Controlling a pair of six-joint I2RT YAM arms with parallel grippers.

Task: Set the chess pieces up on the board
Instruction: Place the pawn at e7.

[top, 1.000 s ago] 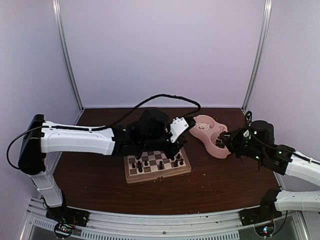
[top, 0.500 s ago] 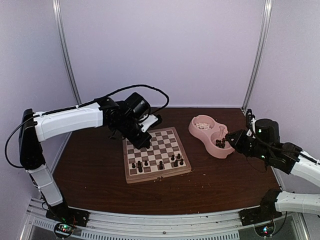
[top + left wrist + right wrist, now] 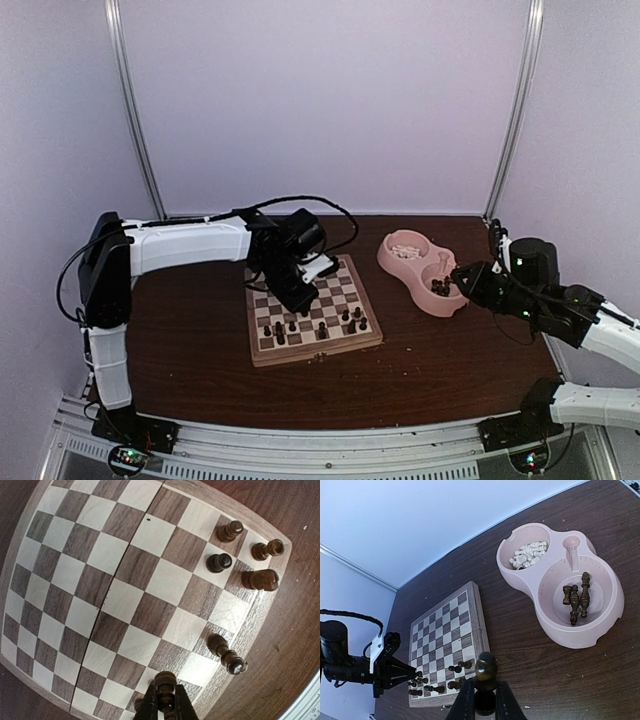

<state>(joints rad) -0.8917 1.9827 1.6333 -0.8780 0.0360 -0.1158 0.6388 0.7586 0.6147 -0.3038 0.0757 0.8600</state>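
The board (image 3: 316, 351) lies mid-table, with several dark chess pieces (image 3: 321, 326) standing along its near rows. My left gripper (image 3: 299, 300) hangs low over the board's near left part, shut on a dark chess piece (image 3: 165, 681) just above a square by the near edge (image 3: 165, 692). Other dark pieces (image 3: 219, 562) stand close by on the board (image 3: 150, 580). My right gripper (image 3: 462, 281) hovers by the pink bowl's near end, shut on a round-headed dark piece (image 3: 485, 666) above bare table (image 3: 484, 689). The board (image 3: 445, 625) lies to its left.
The pink double bowl (image 3: 398, 268) stands right of the board. Its far cup holds cream-white pieces (image 3: 527, 555) and its near cup (image 3: 600, 630) holds a few dark ones (image 3: 575, 600). A black cable loops above the left arm. Metal posts rise at the back corners.
The left arm swung from beside the bowl back across the board to its far left, then came down over the near left squares with its piece. The right arm barely moved.
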